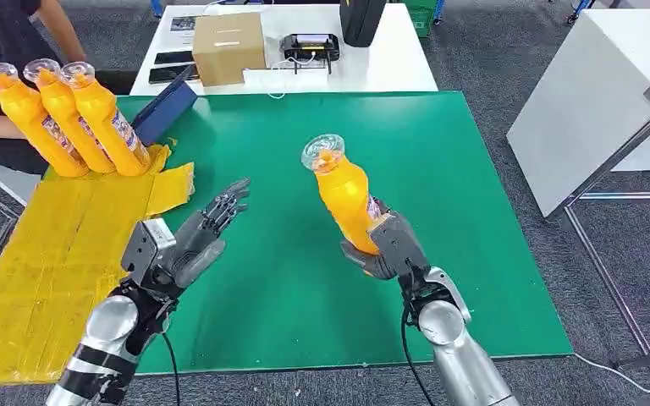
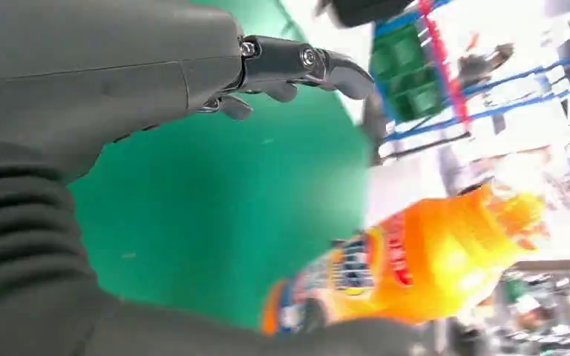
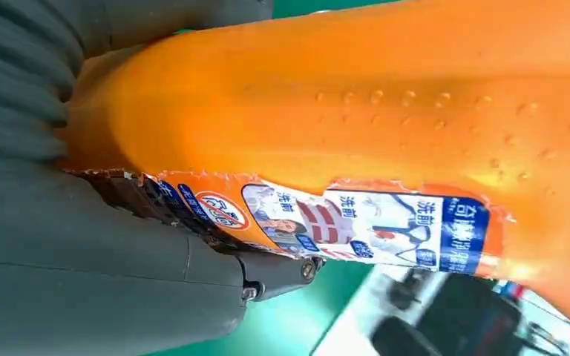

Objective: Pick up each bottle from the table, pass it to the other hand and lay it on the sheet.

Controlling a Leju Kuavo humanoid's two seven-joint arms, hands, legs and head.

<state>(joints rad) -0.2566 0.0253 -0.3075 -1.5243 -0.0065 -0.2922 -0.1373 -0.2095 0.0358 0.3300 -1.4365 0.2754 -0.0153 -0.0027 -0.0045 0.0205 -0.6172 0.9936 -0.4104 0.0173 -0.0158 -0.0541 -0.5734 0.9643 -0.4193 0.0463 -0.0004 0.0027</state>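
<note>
Gripping the orange plastic bottle (image 1: 344,196) low, your right hand (image 1: 392,247) risks it toppling leftward before the spread-fingered, empty left hand (image 1: 193,241) closes.

Two silver, rounded metal arms with black banding near the elbows, each trailing a thin black cable. Left hand (image 1: 188,247) dark grey with darker, segmented fingers (image 1: 228,203) and a pale grey boxy block at the wrist. Right hand (image 1: 392,245) likewise dark grey. Seen close from the wrists: grey ribbed covers, smooth grey thumbs, small silver screws at the finger hinges.
</note>
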